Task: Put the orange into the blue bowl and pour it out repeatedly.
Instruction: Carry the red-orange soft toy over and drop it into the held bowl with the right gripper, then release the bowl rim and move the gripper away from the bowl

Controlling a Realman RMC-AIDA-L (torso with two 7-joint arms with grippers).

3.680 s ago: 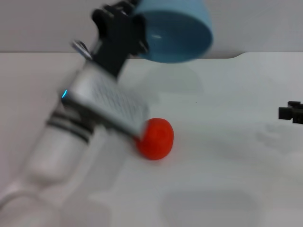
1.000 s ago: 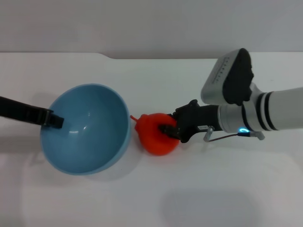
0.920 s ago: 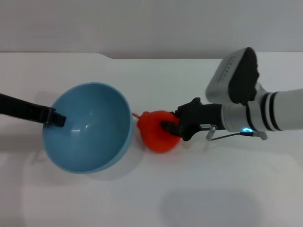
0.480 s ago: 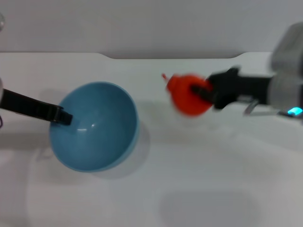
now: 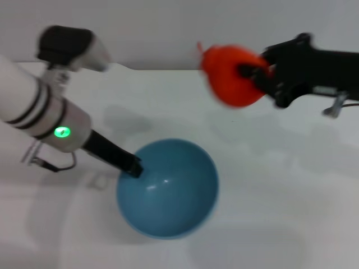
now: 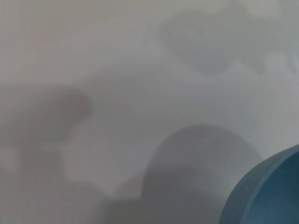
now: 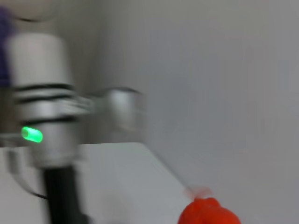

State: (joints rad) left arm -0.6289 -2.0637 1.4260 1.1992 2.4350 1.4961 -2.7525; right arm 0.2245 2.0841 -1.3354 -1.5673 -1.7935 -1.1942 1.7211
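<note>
The light-blue bowl (image 5: pixel 168 188) sits low at the centre of the white table in the head view, its opening facing up. My left gripper (image 5: pixel 133 167) is shut on its left rim; a slice of the bowl's wall shows in the left wrist view (image 6: pixel 266 191). My right gripper (image 5: pixel 255 74) is shut on the red-orange orange (image 5: pixel 233 75) and holds it high in the air, up and to the right of the bowl. The orange also shows in the right wrist view (image 7: pixel 208 213).
The white table (image 5: pixel 269 185) spreads around the bowl, with its far edge against a grey wall (image 5: pixel 168 28). My left arm (image 5: pixel 45 109) reaches in from the left and also shows in the right wrist view (image 7: pixel 44 116).
My right gripper has lifted the orange off the table and raised it up and right. My left gripper has carried the bowl to the right, toward the table's centre.
</note>
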